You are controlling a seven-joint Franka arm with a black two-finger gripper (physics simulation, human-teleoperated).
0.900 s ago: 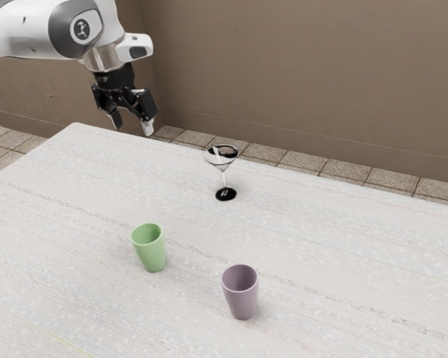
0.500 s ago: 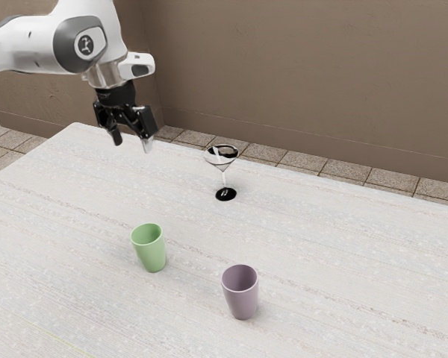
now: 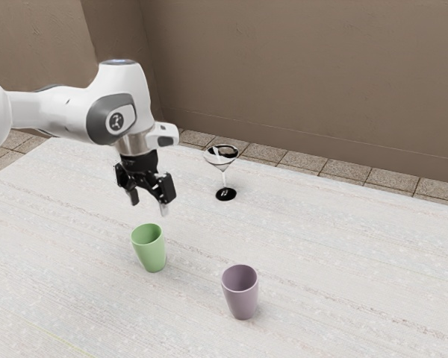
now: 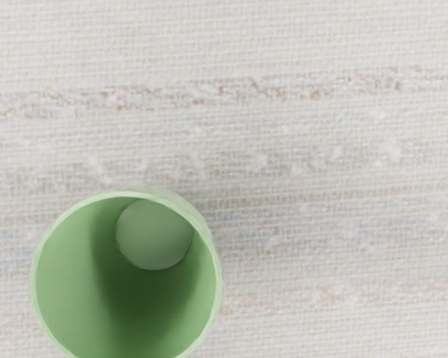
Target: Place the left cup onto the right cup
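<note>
A green cup [image 3: 148,247] stands upright on the pale table [image 3: 343,239], toward the exterior view's left. A mauve cup [image 3: 240,291] stands upright to its right and nearer the camera. My gripper [image 3: 149,203] hangs open a short way above the green cup's rim, with nothing between its fingers. From the wrist camera I look straight down into the green cup [image 4: 127,276], its round bottom visible inside.
A martini glass [image 3: 222,171] with a black base stands at the far side of the table, behind the two cups. A tiled floor and brown wall lie beyond the table's far edge.
My arm has swung down and toward the exterior view's right, from high above the table's far left corner to just over the green cup. The cups and the glass have not moved.
</note>
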